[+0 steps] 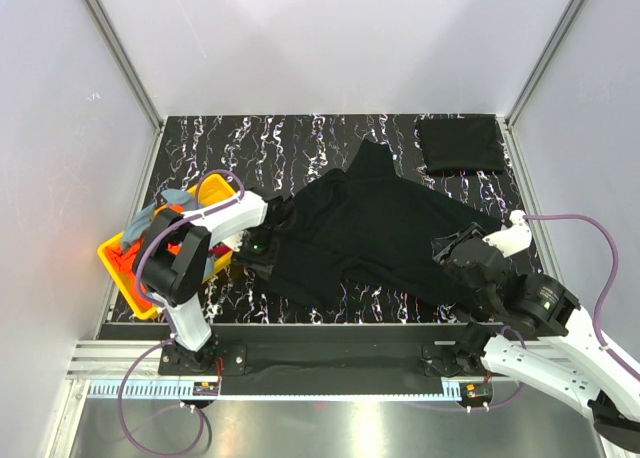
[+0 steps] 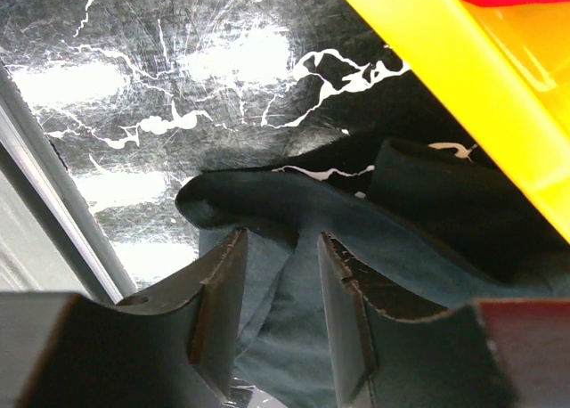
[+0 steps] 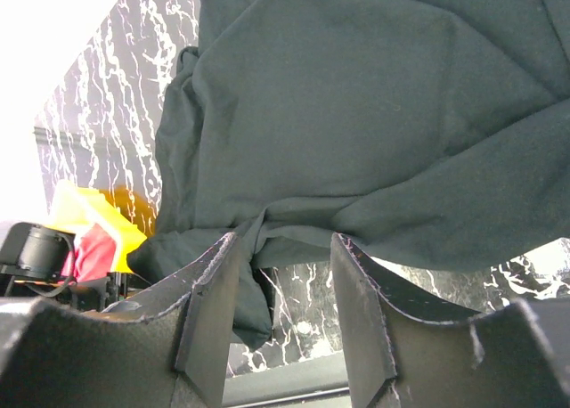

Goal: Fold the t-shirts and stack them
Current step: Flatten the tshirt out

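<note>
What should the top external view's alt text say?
A black t-shirt lies spread across the marbled table, the left end effector at its left edge, the right end effector at its right. A folded black shirt sits far right; a yellow tray of colored shirts, left.

Table (image 1: 250, 143): black with white marble-like veining. Spread t-shirt (image 1: 370, 228), frame centre: plain black, reading dark teal-grey in the wrist views. Folded t-shirt (image 1: 460, 143), upper right: black. Tray (image 1: 215, 190), left: yellow, with orange cloth (image 1: 125, 263) and grey-blue cloth (image 1: 142, 221). Cables (image 1: 570, 217): purple.
</note>
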Tool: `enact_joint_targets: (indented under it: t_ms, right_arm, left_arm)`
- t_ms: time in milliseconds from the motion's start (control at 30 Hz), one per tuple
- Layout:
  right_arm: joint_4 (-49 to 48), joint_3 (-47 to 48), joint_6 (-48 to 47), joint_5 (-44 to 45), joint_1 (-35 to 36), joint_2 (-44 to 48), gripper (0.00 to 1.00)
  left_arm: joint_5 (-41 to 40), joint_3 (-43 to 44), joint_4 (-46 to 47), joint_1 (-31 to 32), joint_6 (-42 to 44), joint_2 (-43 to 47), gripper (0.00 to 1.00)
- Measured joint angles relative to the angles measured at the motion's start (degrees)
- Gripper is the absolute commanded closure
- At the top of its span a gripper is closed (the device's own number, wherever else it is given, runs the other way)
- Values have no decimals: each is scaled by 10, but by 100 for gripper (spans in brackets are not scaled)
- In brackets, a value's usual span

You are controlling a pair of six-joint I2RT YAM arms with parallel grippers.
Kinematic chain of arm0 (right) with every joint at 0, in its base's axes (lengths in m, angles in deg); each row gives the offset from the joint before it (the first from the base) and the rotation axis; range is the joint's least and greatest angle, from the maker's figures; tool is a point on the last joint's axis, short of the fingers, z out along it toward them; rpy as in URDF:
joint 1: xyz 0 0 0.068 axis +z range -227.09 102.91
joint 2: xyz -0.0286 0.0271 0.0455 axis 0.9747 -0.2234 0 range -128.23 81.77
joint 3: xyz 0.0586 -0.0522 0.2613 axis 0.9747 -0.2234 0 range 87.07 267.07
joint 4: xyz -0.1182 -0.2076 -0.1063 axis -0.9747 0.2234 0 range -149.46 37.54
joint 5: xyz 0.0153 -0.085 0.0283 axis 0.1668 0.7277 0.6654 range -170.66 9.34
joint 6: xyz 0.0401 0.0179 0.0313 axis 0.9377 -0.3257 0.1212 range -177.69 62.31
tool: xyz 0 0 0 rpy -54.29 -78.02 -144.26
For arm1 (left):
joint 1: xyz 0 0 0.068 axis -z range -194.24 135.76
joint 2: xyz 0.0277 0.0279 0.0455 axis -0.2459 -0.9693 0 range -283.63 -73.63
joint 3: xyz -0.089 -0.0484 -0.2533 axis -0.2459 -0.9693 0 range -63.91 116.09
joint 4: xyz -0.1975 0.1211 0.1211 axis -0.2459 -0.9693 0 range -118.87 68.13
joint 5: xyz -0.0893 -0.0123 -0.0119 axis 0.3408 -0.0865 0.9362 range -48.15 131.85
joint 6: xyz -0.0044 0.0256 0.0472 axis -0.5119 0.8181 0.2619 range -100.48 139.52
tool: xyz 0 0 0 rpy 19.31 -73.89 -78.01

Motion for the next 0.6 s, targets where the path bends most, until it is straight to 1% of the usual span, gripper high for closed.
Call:
enact_joint_targets:
  t_ms: [100,133,200,233,300,333,500,600]
  right_arm:
    - [0,0,0,5,0,3,48]
    - [0,0,0,6,0,3,48]
    - [0,0,0,8,0,3,48]
    - [0,0,0,8,0,3,48]
    - [0,0,0,8,0,3,48]
    - [0,0,0,8,0,3,48]
    - [0,0,1,8,0,-1,48]
    - [0,0,9,5,0,-7,48]
  left_arm:
    - [1,0,2,0,3,-7,60]
    - [2,0,3,0,3,-8,62]
    - [3,-1,5,0,5,-9,69]
    - [4,-2,6,0,5,-9,79]
    - [5,-6,10,0,5,-9,91]
    - [5,-8,13,0,7,-9,99]
    - [5,-19,24,0,18,-5,100]
    - [-10,-16,28,3,34,9,100]
